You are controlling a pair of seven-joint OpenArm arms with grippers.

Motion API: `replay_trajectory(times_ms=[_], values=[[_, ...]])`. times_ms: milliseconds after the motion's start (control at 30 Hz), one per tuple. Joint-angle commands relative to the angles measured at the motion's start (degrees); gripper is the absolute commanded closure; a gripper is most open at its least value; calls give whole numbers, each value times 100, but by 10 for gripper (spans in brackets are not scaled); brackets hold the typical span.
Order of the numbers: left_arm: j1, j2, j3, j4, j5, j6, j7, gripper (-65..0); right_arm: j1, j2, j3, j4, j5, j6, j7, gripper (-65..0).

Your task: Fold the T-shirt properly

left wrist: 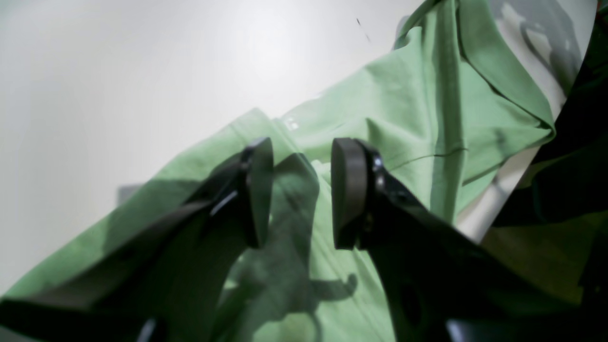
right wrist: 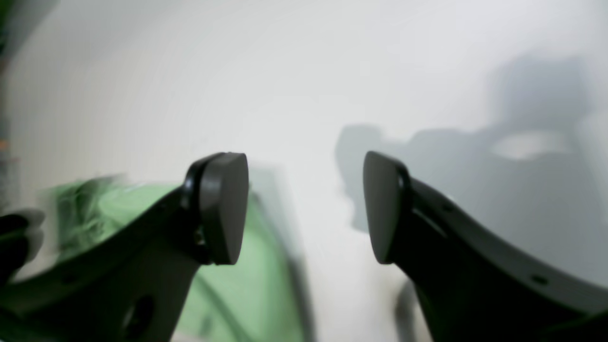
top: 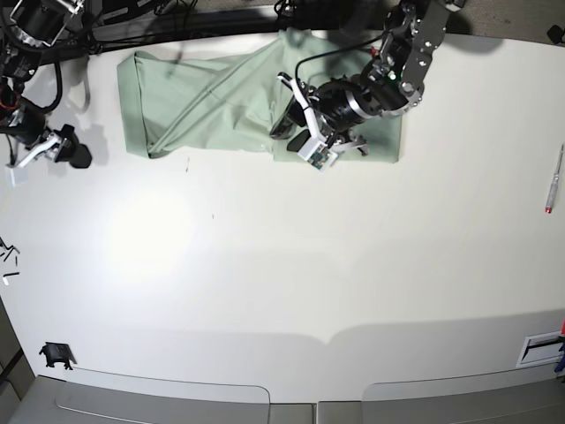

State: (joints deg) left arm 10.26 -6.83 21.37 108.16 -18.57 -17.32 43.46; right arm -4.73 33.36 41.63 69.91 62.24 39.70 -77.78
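The pale green T-shirt lies spread along the far edge of the white table, with creases and a fold across its middle. My left gripper hovers over the shirt's lower middle part. In the left wrist view the left gripper is open and empty, with wrinkled green fabric below and behind it. My right gripper is off the shirt, to the left of its left edge. In the right wrist view the right gripper is open and empty over bare table, and the shirt shows blurred at lower left.
A pen lies near the table's right edge. A small black part sits at the front left corner, and small bits lie at the left edge. Cables and arm bases run along the far edge behind the shirt.
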Motion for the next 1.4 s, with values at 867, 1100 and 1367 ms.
replay_trajectory(times_ms=[867, 1100, 1367], values=[[-61, 28, 0, 122, -94, -26, -151, -193, -24, -608, -1482, -533, 1397, 30, -222, -362], [-59, 26, 0, 122, -92, -26, -149, -193, -24, -608, -2205, -533, 1574, 30, -222, -362], [-61, 26, 0, 136, 28, -24, -140, -192, -22, -608, -2767, -533, 1578, 30, -222, -359]])
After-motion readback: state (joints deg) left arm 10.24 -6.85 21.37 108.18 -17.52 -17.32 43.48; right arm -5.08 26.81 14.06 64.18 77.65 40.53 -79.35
